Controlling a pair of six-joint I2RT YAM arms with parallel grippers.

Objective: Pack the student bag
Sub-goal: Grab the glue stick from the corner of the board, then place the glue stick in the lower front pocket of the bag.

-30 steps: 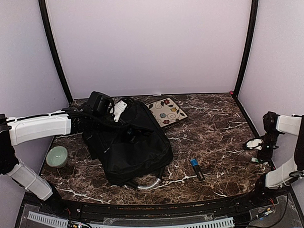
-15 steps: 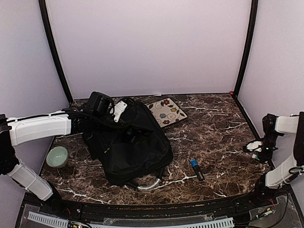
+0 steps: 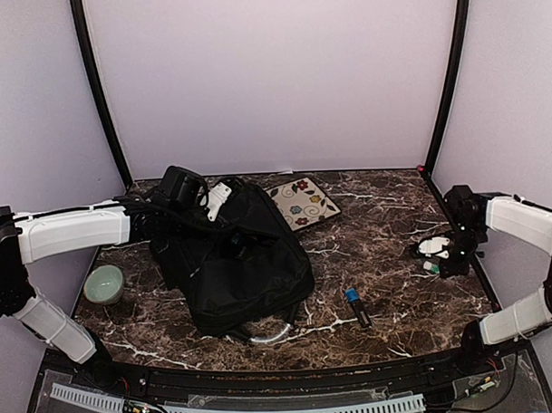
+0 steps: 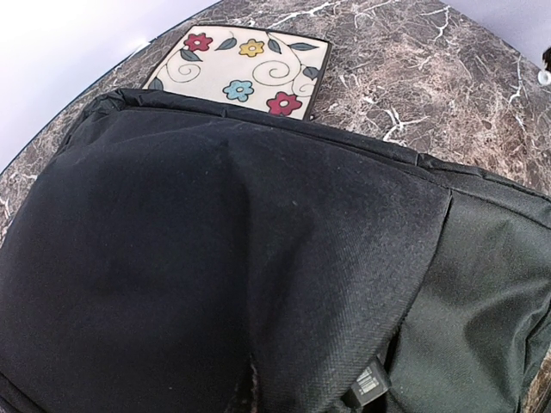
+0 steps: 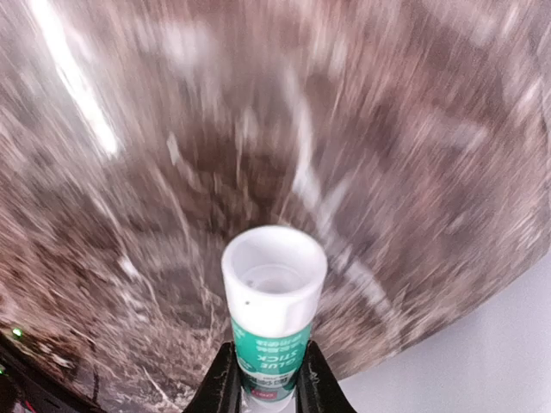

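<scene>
The student bag [image 3: 237,262] is a large black backpack lying left of centre, its grey-white handle [image 3: 270,334] at the near end. My left gripper [image 3: 212,200] sits at the bag's far top edge, shut on its fabric. In the left wrist view the black bag [image 4: 258,258] fills the frame and hides the fingers. My right gripper [image 3: 438,253] hovers over the right side of the table, shut on a green-and-white glue stick [image 5: 274,292]. The stick's white end points toward the wrist camera.
A flowered flat square [image 3: 301,202] lies behind the bag, also seen in the left wrist view [image 4: 245,69]. A pale green bowl [image 3: 104,284] stands at the near left. A small dark tube with a blue band [image 3: 357,306] lies right of the bag.
My right gripper has closed on the glue stick and carried it from the table's right edge inward and further back. The left arm and bag have not moved.
</scene>
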